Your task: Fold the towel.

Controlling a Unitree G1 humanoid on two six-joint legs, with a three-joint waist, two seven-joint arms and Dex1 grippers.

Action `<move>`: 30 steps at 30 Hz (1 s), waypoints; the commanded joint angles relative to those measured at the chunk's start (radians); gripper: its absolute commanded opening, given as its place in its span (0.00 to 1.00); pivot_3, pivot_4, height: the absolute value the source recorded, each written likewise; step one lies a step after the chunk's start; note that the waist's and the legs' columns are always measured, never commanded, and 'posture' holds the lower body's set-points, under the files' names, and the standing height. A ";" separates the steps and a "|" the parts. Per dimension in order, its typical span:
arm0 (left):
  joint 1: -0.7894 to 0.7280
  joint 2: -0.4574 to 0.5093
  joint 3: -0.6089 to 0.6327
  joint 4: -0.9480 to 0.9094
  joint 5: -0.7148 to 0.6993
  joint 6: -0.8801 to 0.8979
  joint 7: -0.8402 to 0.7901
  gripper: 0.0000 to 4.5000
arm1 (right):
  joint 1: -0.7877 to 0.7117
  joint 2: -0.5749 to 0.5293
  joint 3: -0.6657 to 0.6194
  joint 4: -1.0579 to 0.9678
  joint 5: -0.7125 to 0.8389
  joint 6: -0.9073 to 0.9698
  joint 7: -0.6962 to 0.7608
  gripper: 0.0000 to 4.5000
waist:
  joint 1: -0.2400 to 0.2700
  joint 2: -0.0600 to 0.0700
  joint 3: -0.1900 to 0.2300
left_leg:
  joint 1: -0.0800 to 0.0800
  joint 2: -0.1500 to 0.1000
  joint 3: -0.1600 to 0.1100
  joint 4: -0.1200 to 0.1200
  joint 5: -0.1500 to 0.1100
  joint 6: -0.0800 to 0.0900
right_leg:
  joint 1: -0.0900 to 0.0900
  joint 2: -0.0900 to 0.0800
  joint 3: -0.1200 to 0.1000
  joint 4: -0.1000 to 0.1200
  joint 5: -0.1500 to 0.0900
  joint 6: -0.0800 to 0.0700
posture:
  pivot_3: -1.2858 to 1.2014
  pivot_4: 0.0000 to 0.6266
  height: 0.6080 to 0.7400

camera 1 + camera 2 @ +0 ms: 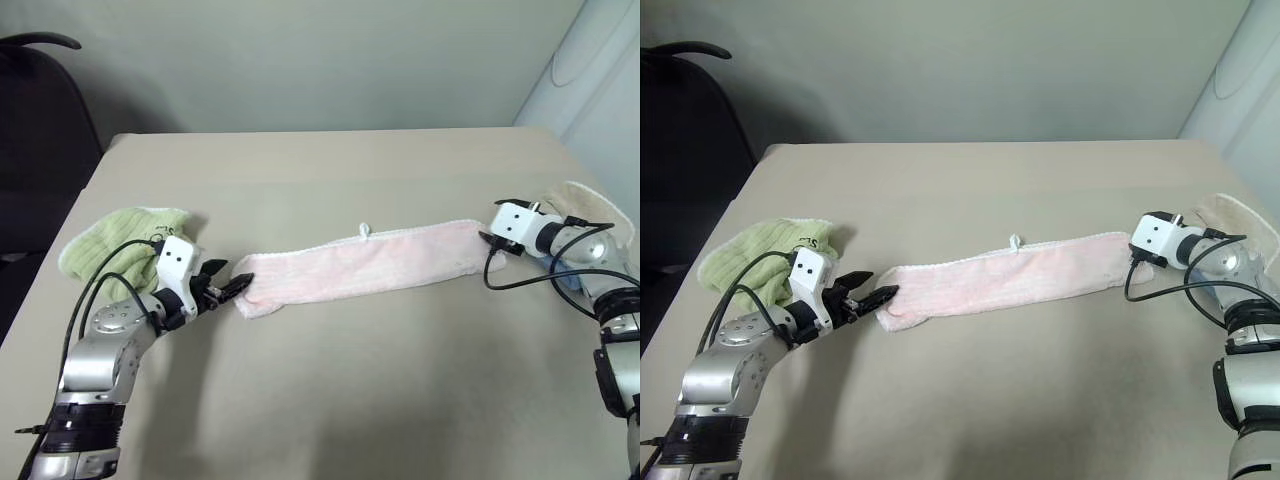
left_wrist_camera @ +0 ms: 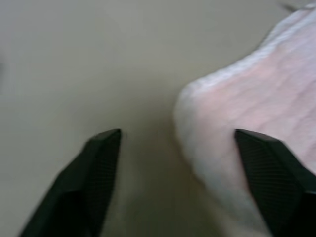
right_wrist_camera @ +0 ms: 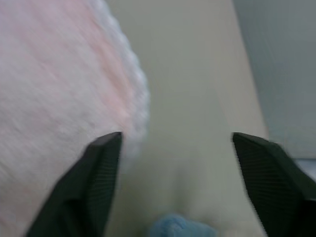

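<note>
Towel [image 1: 365,267] lies as a long strip across mid-table [image 1: 330,400] | left gripper [image 1: 228,288] at its left end, jaws open, empty | right gripper [image 3: 175,163] open beside the right end | right wrist view adds a blue cloth [image 3: 173,228] by the fingers

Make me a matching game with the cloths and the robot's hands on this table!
Things:
1. towel
2. green cloth
3. beige cloth
4. left gripper

Descriptions:
A. at the table's right edge, behind the right arm
B. fingers open at the pink strip's left end
C. long pink strip lying across the middle of the table
D. bunched near the table's left edge

Pairs: 1-C, 2-D, 3-A, 4-B
</note>
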 commanded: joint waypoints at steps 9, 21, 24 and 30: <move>-0.055 -0.102 0.145 -0.108 0.003 -0.087 0.180 0.91 | 0.312 0.019 -0.397 -0.416 0.506 0.383 0.109 0.98 | 0.002 0.000 0.000 | 0.000 0.000 0.001 -0.001 0.003 -0.005 | 0.001 0.001 0.000 -0.001 0.000 0.000 | 0.52 0.24 1.00; -0.099 -0.120 -0.076 -0.175 -0.013 -0.076 -0.011 0.91 | 0.379 0.018 -0.319 -0.570 0.411 0.397 0.154 0.98 | -0.002 0.000 0.000 | 0.000 0.000 0.001 0.000 0.001 -0.001 | 0.000 0.001 0.001 -0.001 0.000 0.000 | 0.52 0.24 1.00; -0.075 -0.069 -0.145 -0.152 0.070 -0.107 -0.055 0.91 | 0.370 0.007 -0.329 -0.563 0.432 0.389 0.192 0.98 | -0.001 0.000 0.000 | 0.000 0.000 0.001 0.000 0.001 -0.001 | 0.000 0.001 0.001 -0.001 0.000 0.000 | 0.52 0.24 1.00; -0.026 0.011 -0.186 -0.057 0.189 -0.164 -0.082 0.91 | 0.381 0.006 -0.450 -0.629 0.608 0.558 0.265 0.98 | 0.000 0.000 0.000 | 0.000 0.000 0.001 0.000 0.001 -0.001 | 0.000 0.001 0.001 -0.001 0.000 0.001 | 0.52 0.24 1.00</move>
